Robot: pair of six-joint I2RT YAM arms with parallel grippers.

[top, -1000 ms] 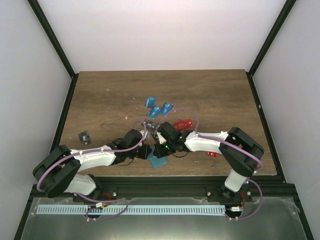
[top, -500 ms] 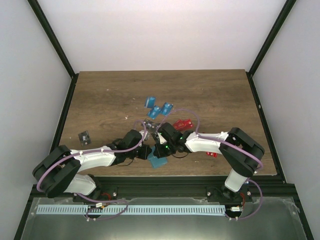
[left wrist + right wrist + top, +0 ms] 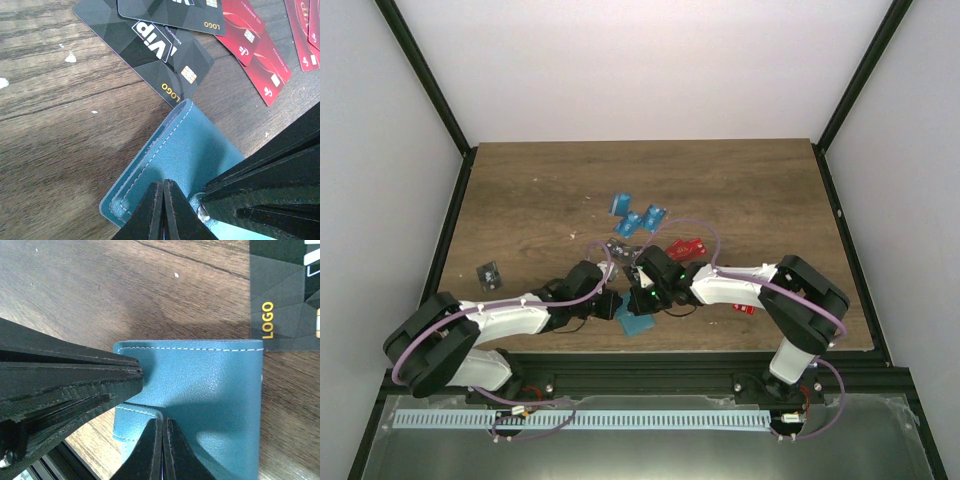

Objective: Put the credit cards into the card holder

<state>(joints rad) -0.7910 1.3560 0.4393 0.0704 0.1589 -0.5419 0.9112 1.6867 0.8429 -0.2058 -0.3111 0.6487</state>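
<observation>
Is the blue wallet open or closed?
Partly open: the card holder's two flaps lie apart, at an angle to each other. No card shows inside.

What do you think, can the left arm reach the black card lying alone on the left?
Probably yes, just not yet. The black card lies on the table beside the left arm, nothing over it. But the left tool is shut on the card holder and must release first.

Card holder (image 3: 192,150) at the black fingers (image 3: 149,216): teal, pale stitching. Beyond: black cards (image 3: 150,50), gold lettering; red cards (image 3: 257,52). Tabletop (image 3: 50,130): brown woodgrain.
</observation>
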